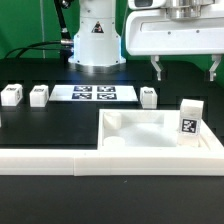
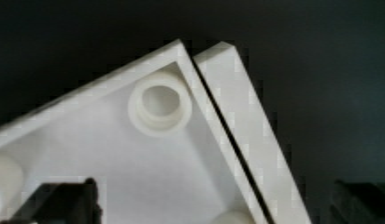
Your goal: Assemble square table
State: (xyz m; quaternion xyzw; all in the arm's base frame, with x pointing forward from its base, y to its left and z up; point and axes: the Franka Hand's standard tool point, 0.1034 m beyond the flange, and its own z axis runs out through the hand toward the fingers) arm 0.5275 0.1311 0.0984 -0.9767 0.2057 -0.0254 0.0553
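Observation:
The white square tabletop (image 1: pixel 140 128) lies flat at the exterior view's right, pushed into the corner of the long rail. One tagged white leg (image 1: pixel 188 122) stands upright on its right corner. Three more legs lie loose on the black table: two at the far left (image 1: pixel 11 95) (image 1: pixel 39 95) and one nearer the slab (image 1: pixel 148 97). My gripper (image 1: pixel 186 68) hangs open and empty above the slab. In the wrist view the gripper (image 2: pixel 207 205) is over a corner of the tabletop (image 2: pixel 100 140) with a round socket (image 2: pixel 159 103); both dark fingertips (image 2: pixel 64 200) show only at the edge.
The long white L-shaped rail (image 1: pixel 50 158) runs along the front and up the right side; it also shows in the wrist view (image 2: pixel 251 140) against the slab's edge. The marker board (image 1: pixel 92 94) lies behind, before the robot base (image 1: pixel 96 35).

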